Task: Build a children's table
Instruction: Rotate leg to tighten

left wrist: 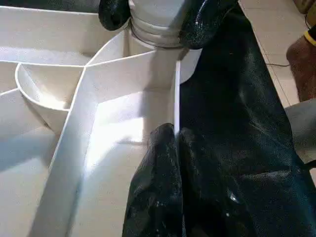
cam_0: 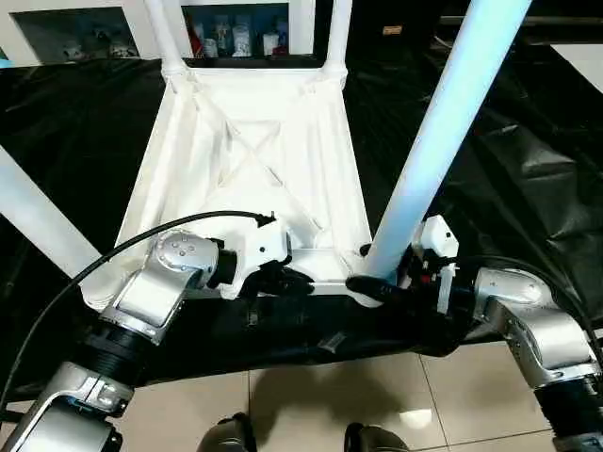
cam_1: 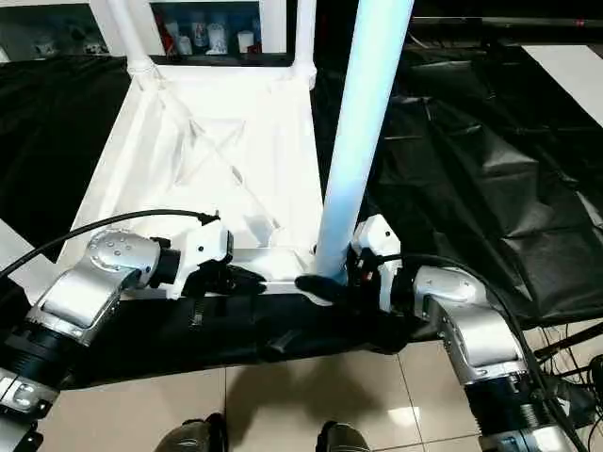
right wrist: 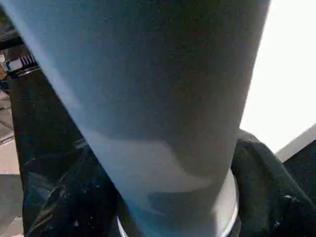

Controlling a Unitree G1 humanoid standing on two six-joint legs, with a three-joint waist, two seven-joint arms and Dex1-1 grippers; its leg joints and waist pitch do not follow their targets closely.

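The right gripper (cam_1: pixel 325 282) is set around the base of the near right leg (cam_1: pixel 363 122), fingers on either side where it enters its corner socket, apparently to seat it. Just beside that socket, the left gripper (cam_0: pixel 283 280) is pinched shut on the near rim of the upturned table top (cam_0: pixel 254 160), presumably as a brace. The three other legs stand in the remaining sockets.

head stereo looking down, wrist cameras close-up
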